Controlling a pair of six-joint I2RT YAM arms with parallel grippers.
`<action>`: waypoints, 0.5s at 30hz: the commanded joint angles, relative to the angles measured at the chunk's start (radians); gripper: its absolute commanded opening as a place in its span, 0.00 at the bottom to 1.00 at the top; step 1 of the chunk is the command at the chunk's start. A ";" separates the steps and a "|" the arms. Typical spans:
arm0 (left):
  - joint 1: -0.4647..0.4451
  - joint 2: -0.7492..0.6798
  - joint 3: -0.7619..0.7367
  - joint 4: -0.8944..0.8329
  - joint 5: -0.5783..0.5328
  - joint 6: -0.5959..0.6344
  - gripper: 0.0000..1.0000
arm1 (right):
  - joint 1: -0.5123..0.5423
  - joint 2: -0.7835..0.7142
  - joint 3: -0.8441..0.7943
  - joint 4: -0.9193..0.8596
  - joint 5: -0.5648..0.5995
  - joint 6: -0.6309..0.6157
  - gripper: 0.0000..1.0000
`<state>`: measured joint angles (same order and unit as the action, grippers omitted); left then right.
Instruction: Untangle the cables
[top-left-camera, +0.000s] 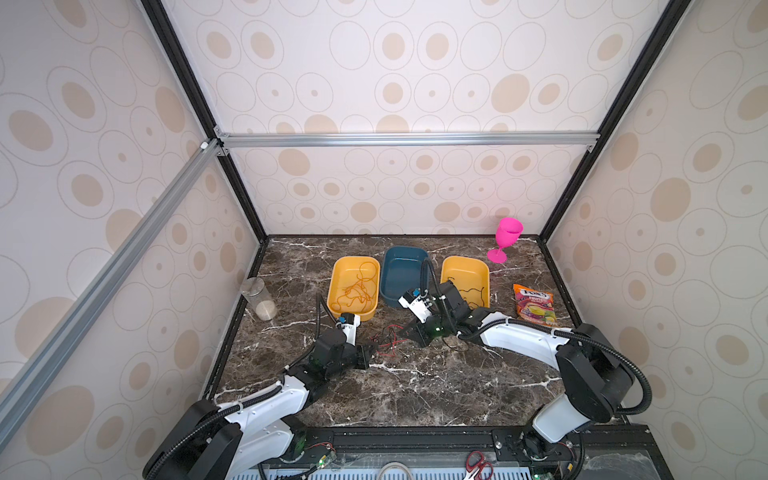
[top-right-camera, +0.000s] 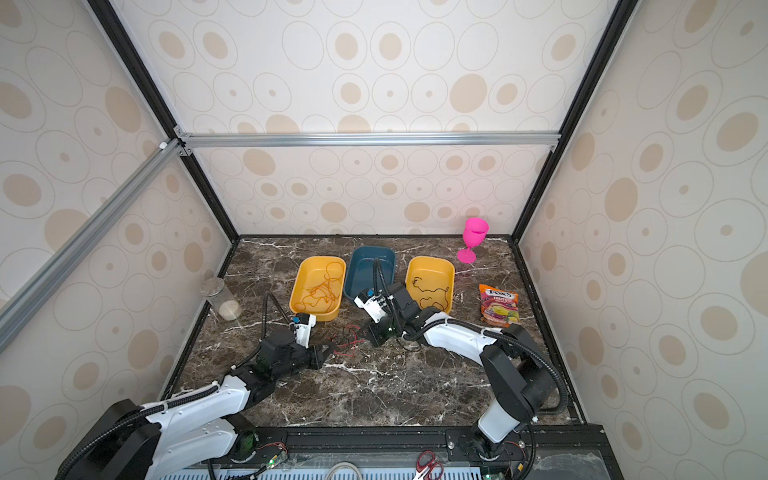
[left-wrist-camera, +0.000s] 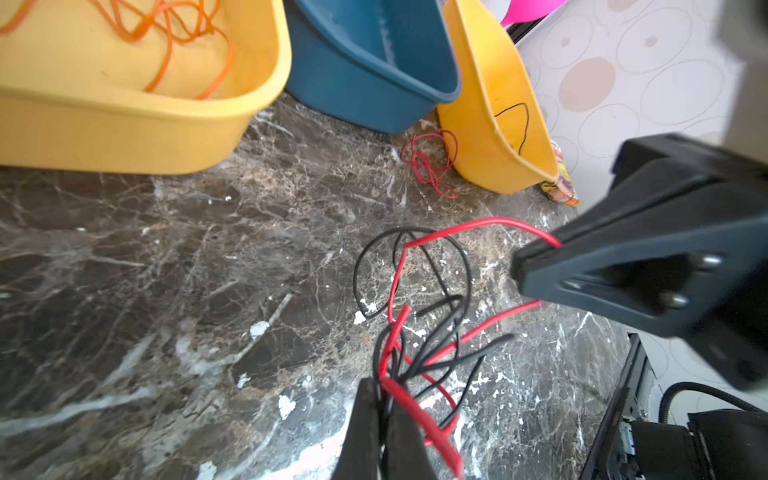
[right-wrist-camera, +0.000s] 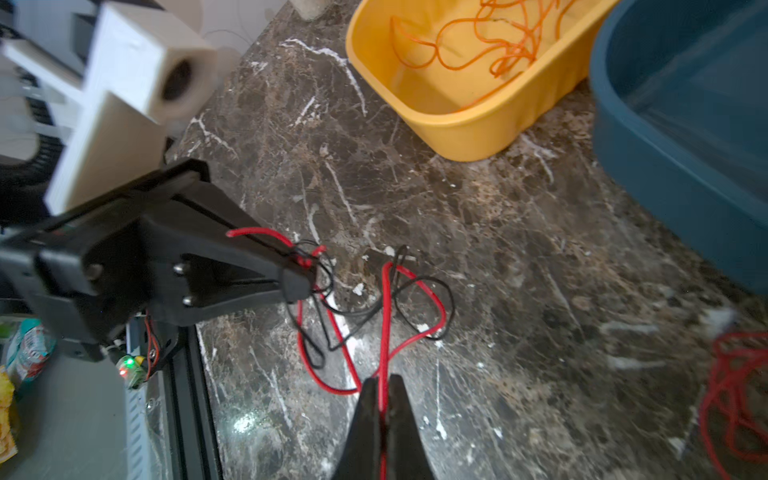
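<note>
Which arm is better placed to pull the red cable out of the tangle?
Right: the right gripper pinches one red cable alone, while the left gripper clamps the mixed tangle, probably anchoring it.

Red and black cables (top-right-camera: 348, 338) hung tangled above marble table (top-right-camera: 374, 386) between left gripper (top-right-camera: 331, 347) and right gripper (top-right-camera: 366, 331); orange cable (top-right-camera: 322, 293) sat in yellow tray (top-right-camera: 311, 272).

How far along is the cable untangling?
Done: orange cable lies in one yellow tray, black cable in the other yellow tray. In hand: left gripper and right gripper shut on the red-and-black tangle. Left: separating it; a thin red bundle lies loose; blue tray looks empty.
</note>
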<state>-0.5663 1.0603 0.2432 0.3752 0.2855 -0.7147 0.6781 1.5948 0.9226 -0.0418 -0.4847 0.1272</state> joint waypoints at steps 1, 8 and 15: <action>0.031 -0.030 -0.024 -0.088 -0.086 -0.017 0.01 | -0.040 -0.051 -0.029 -0.073 0.140 0.018 0.00; 0.085 -0.124 -0.054 -0.164 -0.170 -0.074 0.06 | -0.057 -0.102 -0.078 -0.191 0.268 0.040 0.00; 0.105 -0.153 -0.074 -0.136 -0.131 -0.081 0.11 | -0.055 -0.127 -0.116 -0.161 0.201 0.075 0.00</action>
<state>-0.4667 0.9157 0.1658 0.2550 0.1761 -0.7784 0.6178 1.4914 0.8139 -0.1791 -0.2882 0.1848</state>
